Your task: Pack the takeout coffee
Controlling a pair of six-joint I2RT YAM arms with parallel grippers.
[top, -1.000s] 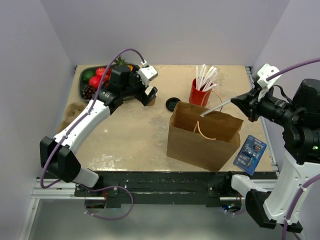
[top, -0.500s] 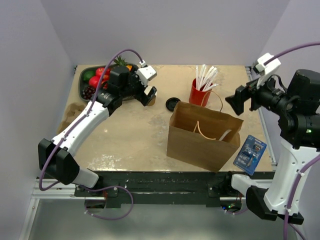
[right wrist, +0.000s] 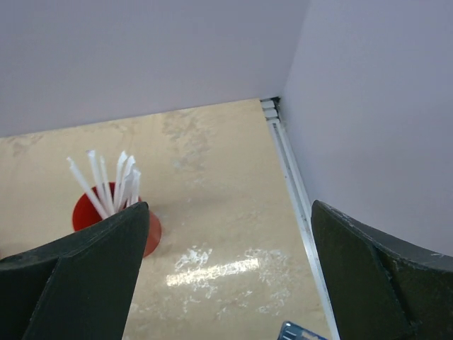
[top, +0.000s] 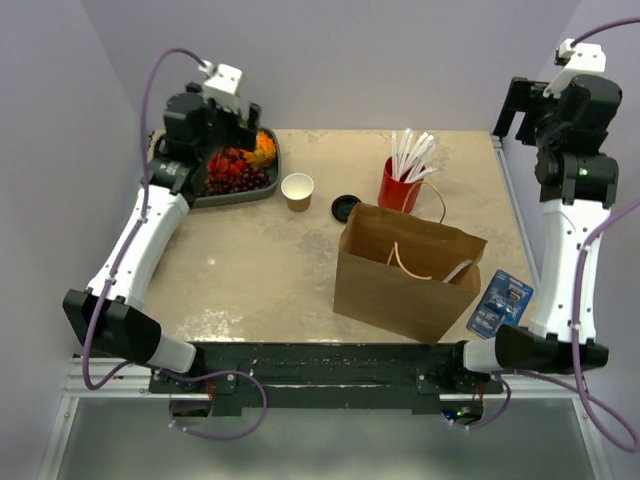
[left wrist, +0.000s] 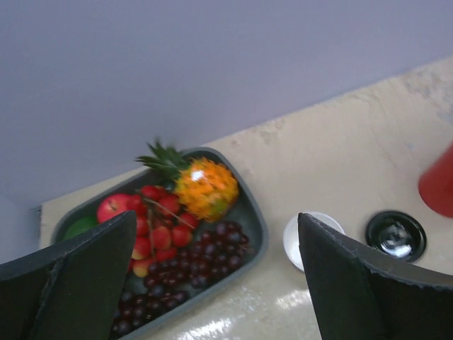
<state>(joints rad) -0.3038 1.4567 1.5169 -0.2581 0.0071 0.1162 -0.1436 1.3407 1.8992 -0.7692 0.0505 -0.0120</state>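
- Coffee is not packed yet: the cup (top: pixel 297 190) stands upright and open on the table (top: pixel 260 275), just beside the fruit tray (left wrist: pixel 259 223). Its black lid (top: pixel 346 207) lies flat, near it but apart, between it and the red straw holder (top: pixel 398 190).
- We judge the lid belongs on first, since an open cup would likely spill inside a bag.
- The paper bag (top: pixel 400 285) stands upright toward the front right, mouth open, so we can lower the cup in from above.
- Our left arm (top: pixel 150 225) hangs high over the tray, jaws spread wide and empty, with cup and lid both in its wrist view.
- Our right arm (top: pixel 565 250) is raised at the back right corner, jaws wide and empty, well apart from the bag's mouth.
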